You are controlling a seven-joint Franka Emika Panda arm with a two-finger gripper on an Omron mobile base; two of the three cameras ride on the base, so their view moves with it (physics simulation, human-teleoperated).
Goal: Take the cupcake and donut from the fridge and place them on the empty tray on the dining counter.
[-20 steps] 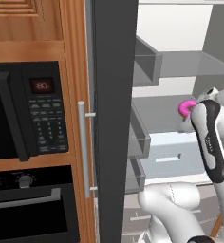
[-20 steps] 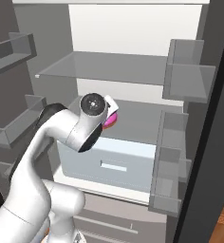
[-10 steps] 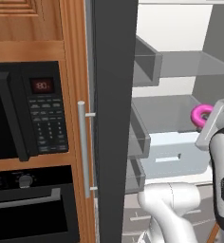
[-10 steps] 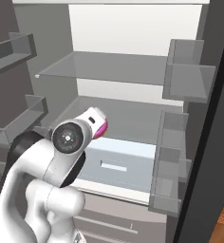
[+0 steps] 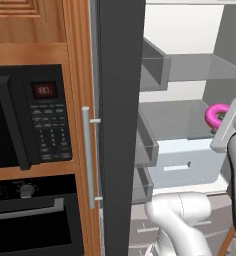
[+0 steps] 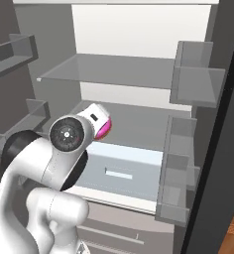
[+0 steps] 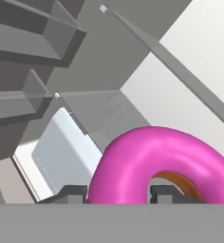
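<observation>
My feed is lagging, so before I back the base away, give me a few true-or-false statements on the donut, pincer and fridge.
1. The pincer is shut on the donut. True.
2. The donut's icing is blue. False: it is bright pink.
3. The fridge is open. True.
4. The donut lies flat on a fridge shelf. False: it is held off the shelves.
5. A microwave sits left of the fridge door. True.

Red digits on the microwave (image 5: 27,117) display (image 5: 43,90), too blurred to read. Small white marks on its keypad (image 5: 50,132), also illegible. No other writing legible anywhere.
</observation>
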